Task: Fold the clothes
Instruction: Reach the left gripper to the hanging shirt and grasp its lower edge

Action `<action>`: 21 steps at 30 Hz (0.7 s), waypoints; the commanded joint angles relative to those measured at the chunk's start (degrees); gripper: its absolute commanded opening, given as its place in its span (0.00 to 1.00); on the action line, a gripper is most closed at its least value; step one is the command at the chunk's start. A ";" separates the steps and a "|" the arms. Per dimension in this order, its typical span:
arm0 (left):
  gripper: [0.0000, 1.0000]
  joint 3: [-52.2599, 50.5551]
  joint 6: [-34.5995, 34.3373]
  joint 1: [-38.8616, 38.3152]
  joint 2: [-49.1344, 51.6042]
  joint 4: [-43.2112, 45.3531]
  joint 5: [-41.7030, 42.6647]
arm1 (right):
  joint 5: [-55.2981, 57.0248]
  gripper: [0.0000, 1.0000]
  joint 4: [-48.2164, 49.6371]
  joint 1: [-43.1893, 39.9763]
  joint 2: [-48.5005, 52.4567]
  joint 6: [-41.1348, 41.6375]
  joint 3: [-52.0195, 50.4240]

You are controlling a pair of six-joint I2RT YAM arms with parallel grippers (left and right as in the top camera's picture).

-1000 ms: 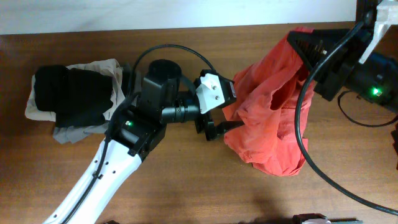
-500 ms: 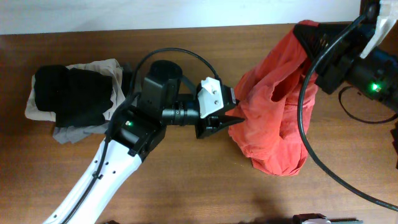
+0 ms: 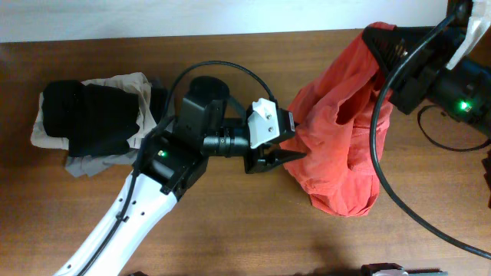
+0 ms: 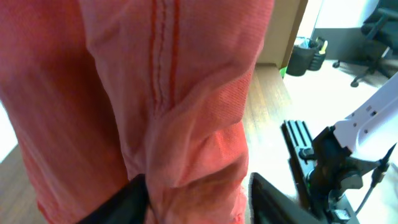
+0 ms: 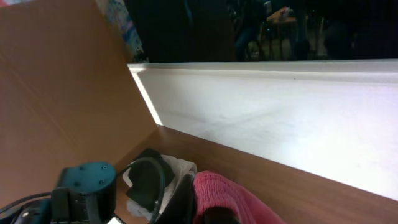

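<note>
The red-orange T-shirt (image 3: pixel 337 138) hangs bunched from my right gripper (image 3: pixel 381 38), which is shut on its top edge at the back right and holds it above the table. Its lower end rests on the wood. My left gripper (image 3: pixel 295 153) is at the shirt's left edge. In the left wrist view the shirt (image 4: pixel 124 93) fills much of the frame, and a bunched fold sits between the fingers of the left gripper (image 4: pixel 199 202), touching both. In the right wrist view the shirt (image 5: pixel 233 196) bulges at the right gripper (image 5: pixel 199 210). The lettering and tag are hidden.
A pile of folded black, beige and grey garments (image 3: pixel 92 115) lies at the left of the wooden table (image 3: pixel 230 230); it also shows in the right wrist view (image 5: pixel 155 180). Black cables (image 3: pixel 383 192) loop over the shirt's right side. A white wall borders the table's far edge.
My right gripper has kept hold of the shirt's top edge. My left gripper has moved right into the shirt's left edge and its fingers are closing on a fold.
</note>
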 commanded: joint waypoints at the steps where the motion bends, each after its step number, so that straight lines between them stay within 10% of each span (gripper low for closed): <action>1: 0.44 0.96 0.07 -1.27 0.59 0.15 -0.22 | -1.55 0.04 0.87 0.59 -0.50 1.38 0.83; 7: 0.40 0.96 0.07 -3.93 0.59 0.59 -4.26 | -2.78 0.04 1.09 0.57 -1.46 1.53 0.83; 11: 0.01 0.96 0.07 -5.09 0.59 1.44 -6.93 | -2.75 0.04 1.09 0.57 -2.10 1.55 0.81; 21: 0.01 4.57 -9.79 -5.01 -3.39 -0.81 -13.03 | 22.75 0.04 -3.93 0.37 -2.23 0.46 0.81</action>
